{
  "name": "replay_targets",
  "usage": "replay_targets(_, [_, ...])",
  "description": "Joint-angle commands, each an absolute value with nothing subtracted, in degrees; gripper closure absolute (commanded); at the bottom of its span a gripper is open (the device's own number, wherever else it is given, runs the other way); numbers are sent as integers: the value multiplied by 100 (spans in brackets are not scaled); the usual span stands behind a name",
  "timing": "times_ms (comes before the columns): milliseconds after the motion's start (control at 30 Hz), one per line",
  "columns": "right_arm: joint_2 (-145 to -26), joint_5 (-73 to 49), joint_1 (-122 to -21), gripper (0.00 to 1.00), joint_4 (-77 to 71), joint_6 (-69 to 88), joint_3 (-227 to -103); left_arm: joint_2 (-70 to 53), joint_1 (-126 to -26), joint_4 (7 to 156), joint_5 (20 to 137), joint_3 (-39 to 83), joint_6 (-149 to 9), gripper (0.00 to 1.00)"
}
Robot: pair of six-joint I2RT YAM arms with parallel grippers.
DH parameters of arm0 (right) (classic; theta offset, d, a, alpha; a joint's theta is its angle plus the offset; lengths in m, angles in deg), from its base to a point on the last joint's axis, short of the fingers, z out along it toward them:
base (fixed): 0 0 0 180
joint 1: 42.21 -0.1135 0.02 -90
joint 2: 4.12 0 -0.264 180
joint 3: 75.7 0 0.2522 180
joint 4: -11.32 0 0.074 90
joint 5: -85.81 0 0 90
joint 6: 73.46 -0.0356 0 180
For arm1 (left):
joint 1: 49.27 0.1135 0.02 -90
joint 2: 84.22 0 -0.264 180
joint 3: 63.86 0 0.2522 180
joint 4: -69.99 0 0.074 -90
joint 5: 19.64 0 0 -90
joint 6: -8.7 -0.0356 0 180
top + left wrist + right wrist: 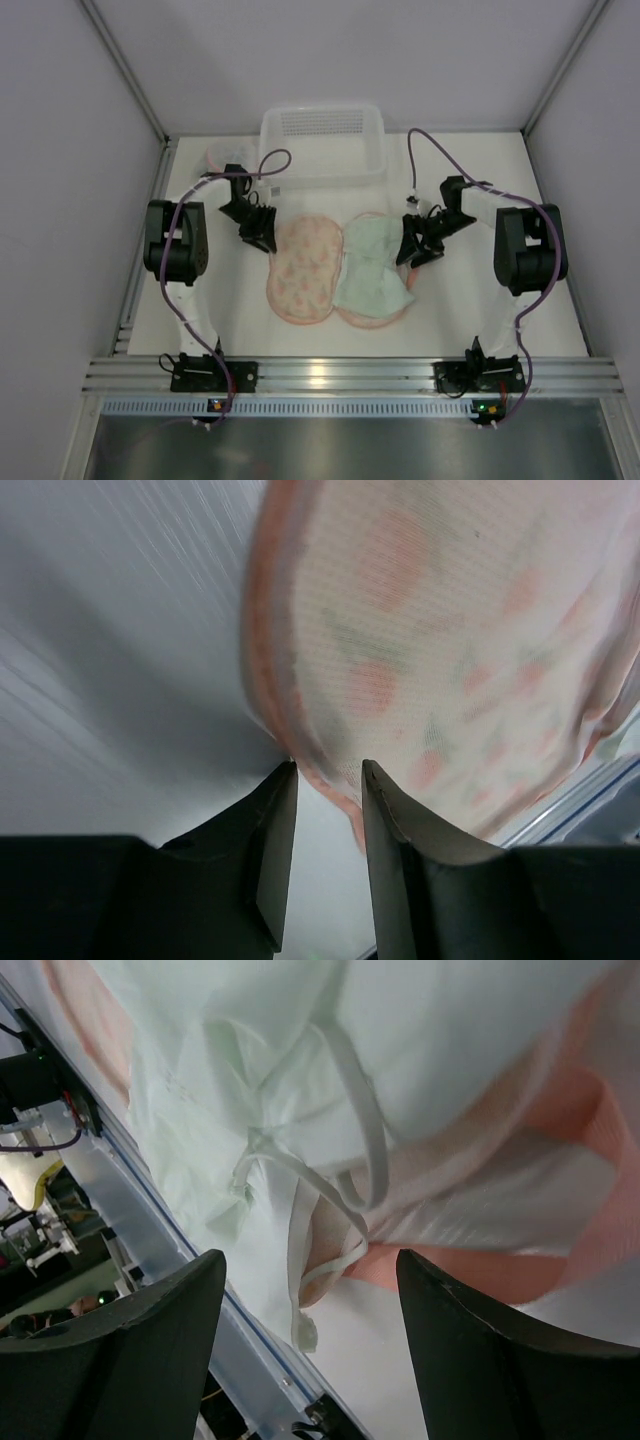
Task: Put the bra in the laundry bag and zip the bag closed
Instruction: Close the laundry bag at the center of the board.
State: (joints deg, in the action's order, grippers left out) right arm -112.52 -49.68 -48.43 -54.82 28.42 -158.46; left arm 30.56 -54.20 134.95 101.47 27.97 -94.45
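Note:
The pink floral mesh laundry bag (pixel 300 265) lies spread open in two halves on the white table. The pale green bra (pixel 372 270) lies on its right half. My left gripper (pixel 257 240) is at the bag's upper left edge. In the left wrist view the left gripper (pixel 325 770) is narrowly open, with the bag's (pixel 430 630) pink rim running between the fingertips. My right gripper (pixel 412 255) is at the bra's upper right. In the right wrist view the right gripper (pixel 310 1260) is wide open and empty over the bra's (pixel 250 1060) straps and the bag's pink rim (pixel 560 1130).
A clear plastic basket (pixel 322 140) stands at the back centre, just behind the bag. A small clear object (pixel 215 155) lies at the back left. White walls enclose the table on three sides.

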Motion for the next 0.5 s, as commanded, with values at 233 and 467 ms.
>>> replay_targets(233, [-10933,-5112,-4757,28,-5684,3148,-16074,2909,-5446,12638,9893,3115,-9009,57])
replay_targets(467, [-10748,-5121,-4617,27,-5816,3254,-16013,2090,-5612,12629,10015,1961,-8780,54])
